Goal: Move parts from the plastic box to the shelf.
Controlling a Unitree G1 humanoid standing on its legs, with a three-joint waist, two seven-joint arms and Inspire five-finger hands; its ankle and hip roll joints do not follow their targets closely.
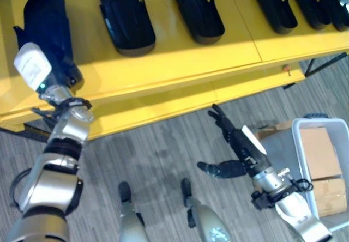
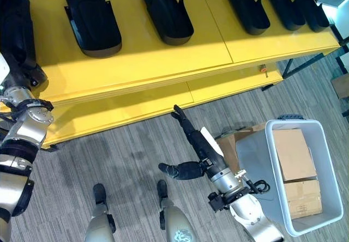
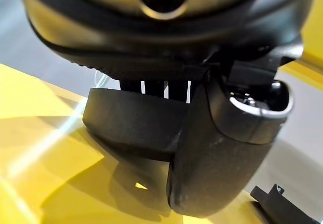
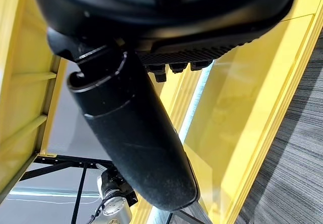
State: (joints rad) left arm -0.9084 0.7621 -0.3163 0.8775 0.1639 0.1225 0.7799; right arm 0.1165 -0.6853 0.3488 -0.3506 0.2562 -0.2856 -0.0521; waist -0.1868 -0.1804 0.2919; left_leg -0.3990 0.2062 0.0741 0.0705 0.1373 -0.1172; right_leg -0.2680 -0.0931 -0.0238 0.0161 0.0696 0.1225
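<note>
While the left hand sits on the shelf, state reads:

left hand (image 1: pixel 34 66): at 9 o'clock in the head views, up on the yellow shelf (image 1: pixel 180 56), white cover on its back. Left wrist view shows the thumb (image 3: pixel 222 148) and fingers curled round a black part (image 3: pixel 131 125), which rests on the yellow surface.
held part (image 1: pixel 46 26): dark shell, leftmost of the row, lying on the shelf top at 10 o'clock, under and beyond the left hand.
right hand (image 1: pixel 235 138): at 5 o'clock, over the grey carpet floor (image 1: pixel 152 149), just in front of the shelf edge. Fingers straight and spread wide, thumb (image 1: pixel 221 169) sticking out toward 9 o'clock. Holding nothing.
other parts on shelf: five more black shells in a row along 11 to 2 o'clock; second (image 1: pixel 126 16) and third (image 1: pixel 198 10) near the middle, then three (image 1: pixel 274 5) (image 1: pixel 308 5) (image 1: pixel 334 7) close together at the 2 o'clock end. All apart from each other, long axis pointing away from the robot.
plastic box (image 2: pixel 256 165): light grey bin on the floor at 4 o'clock, just beside the right forearm.
box contents: two brown cardboard cartons (image 2: pixel 293 153) (image 2: pixel 302 198), one behind the other. No black parts can be seen in there.
lower shelf tier (image 1: pixel 163 108): yellow, running below the top board.
</note>
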